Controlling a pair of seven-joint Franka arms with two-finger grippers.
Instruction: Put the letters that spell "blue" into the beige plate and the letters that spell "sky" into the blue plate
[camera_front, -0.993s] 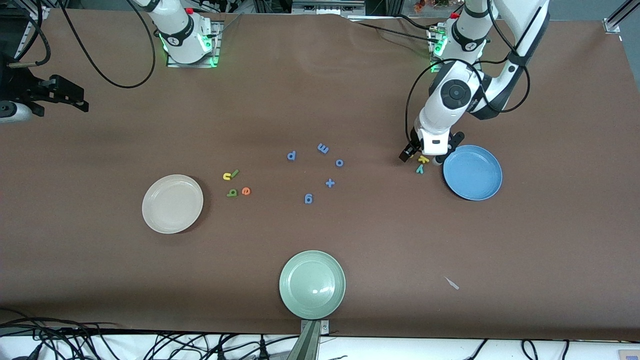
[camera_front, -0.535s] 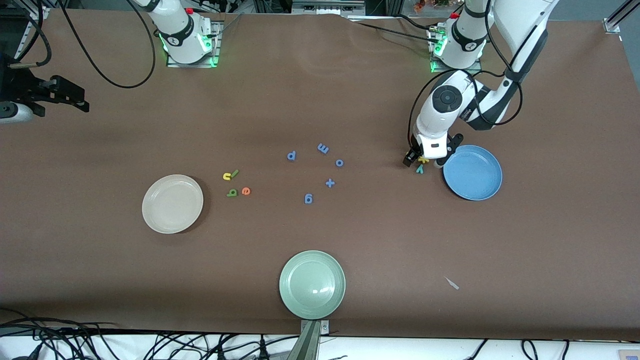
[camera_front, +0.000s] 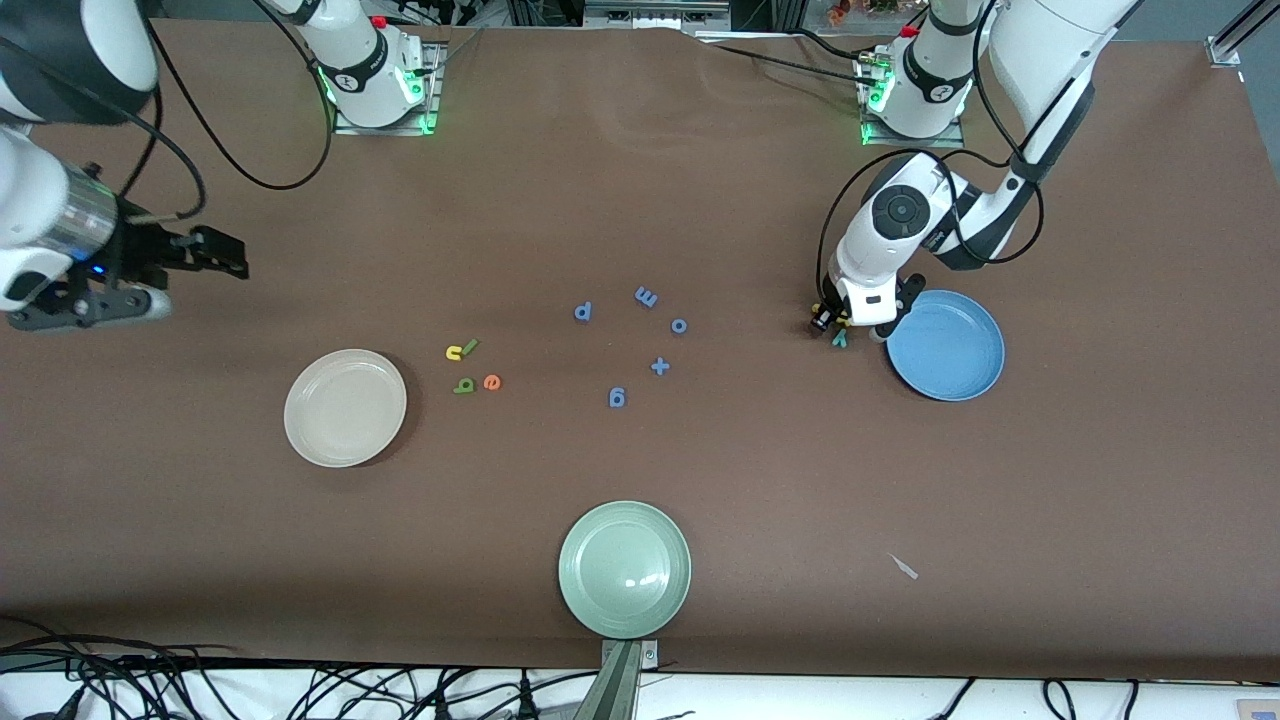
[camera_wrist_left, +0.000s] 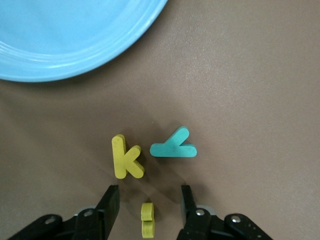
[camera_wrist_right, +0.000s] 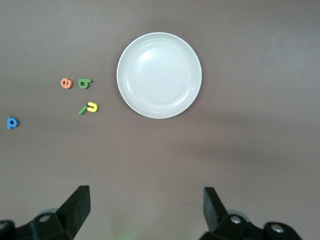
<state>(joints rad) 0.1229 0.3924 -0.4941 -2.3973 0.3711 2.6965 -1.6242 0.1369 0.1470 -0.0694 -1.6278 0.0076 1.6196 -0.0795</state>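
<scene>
The left hand (camera_wrist_left: 145, 200), beside the blue plate (camera_front: 945, 345), is narrowed around the yellow s (camera_wrist_left: 147, 219) without contact. Light, soft foam: grip by its edges. The right hand (camera_wrist_right: 145, 205) moves in over the table, wide open.

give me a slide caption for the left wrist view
Left pincer straddling the yellow s, beside yellow k, teal y and blue plate.

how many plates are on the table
3: the beige plate toward the right arm's end, the blue plate toward the left arm's end, the green plate nearest the front camera.

k (camera_wrist_left: 126, 157) beside y (camera_wrist_left: 173, 147) | both near blue plate (camera_wrist_left: 75, 45) | s (camera_wrist_left: 147, 220) between tool fingers (camera_wrist_left: 109, 206)
</scene>
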